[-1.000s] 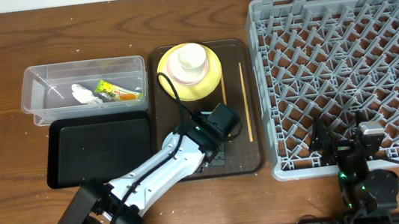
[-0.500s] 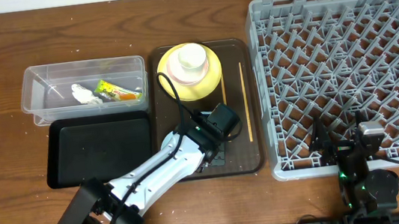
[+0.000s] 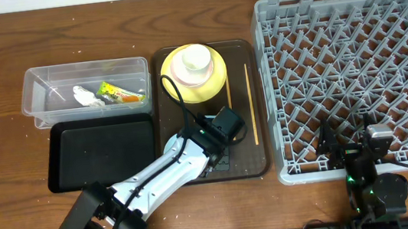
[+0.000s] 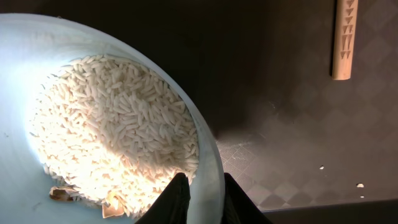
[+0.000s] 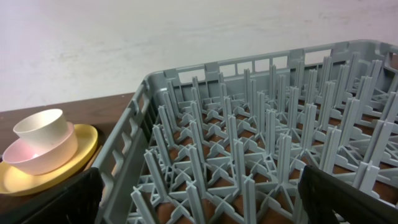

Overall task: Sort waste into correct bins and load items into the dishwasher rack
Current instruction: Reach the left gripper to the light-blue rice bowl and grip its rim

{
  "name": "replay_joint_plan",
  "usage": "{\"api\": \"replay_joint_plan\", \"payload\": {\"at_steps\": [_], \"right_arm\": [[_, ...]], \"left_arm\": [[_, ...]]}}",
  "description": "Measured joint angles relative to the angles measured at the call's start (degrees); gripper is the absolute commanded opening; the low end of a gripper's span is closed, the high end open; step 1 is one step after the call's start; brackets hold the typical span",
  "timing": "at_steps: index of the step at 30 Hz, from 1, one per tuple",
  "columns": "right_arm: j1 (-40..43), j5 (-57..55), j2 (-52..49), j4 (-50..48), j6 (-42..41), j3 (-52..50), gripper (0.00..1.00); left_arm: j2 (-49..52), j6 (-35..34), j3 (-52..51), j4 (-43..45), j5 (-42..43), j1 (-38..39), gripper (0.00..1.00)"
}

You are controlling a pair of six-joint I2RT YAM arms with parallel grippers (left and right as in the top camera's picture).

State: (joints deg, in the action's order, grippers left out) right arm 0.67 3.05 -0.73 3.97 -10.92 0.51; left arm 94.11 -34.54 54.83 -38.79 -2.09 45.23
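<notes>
Seemingly, left tool (image 4: 204, 182) still closing on light-blue bowl (image 4: 208, 155) rim, arm (image 3: 170, 166) outstretched; right tool (image 5: 202, 196) wide open.

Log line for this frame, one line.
left gripper: closing on light-blue bowl rim, rice inside, over brown tray | right gripper: open, at dishwasher rack near edge

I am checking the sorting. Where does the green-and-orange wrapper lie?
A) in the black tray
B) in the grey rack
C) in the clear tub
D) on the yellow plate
C: the wrapper lies inside the clear tub, beside the white tissue.
</notes>
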Motion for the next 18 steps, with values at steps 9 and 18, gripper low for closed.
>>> {"api": "replay_joint_plan", "payload": {"at_steps": [9, 18], "right_arm": [[0.00, 0.00, 0.02, 0.00, 0.00, 0.00, 0.99], [0.00, 0.00, 0.02, 0.00, 0.00, 0.00, 0.99]], "left_arm": [[0.02, 0.00, -0.02, -0.02, 2.10, 0.00, 0.19], [0.02, -0.20, -0.02, 0.24, 2.12, 0.00, 0.11]]}}
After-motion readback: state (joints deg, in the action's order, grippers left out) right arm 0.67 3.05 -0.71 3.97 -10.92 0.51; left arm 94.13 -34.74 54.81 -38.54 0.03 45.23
